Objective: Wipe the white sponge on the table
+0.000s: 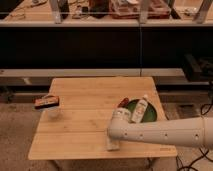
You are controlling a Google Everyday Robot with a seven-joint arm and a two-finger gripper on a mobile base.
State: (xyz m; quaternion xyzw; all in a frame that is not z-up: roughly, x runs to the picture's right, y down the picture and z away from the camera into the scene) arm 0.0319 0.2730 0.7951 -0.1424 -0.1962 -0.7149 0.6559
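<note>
The white sponge (112, 145) lies flat on the wooden table (85, 127), close to its front edge and a little right of the middle. My gripper (113, 136) is at the end of the white arm that reaches in from the lower right. It is down over the sponge's rear part and hides it.
A green bowl (150, 114) sits at the table's right side with a white bottle (140, 110) and a red item (122, 103) leaning on it. A clear cup (53, 113) with a snack bar (46, 102) on top stands at the left edge. Dark shelving runs behind the table.
</note>
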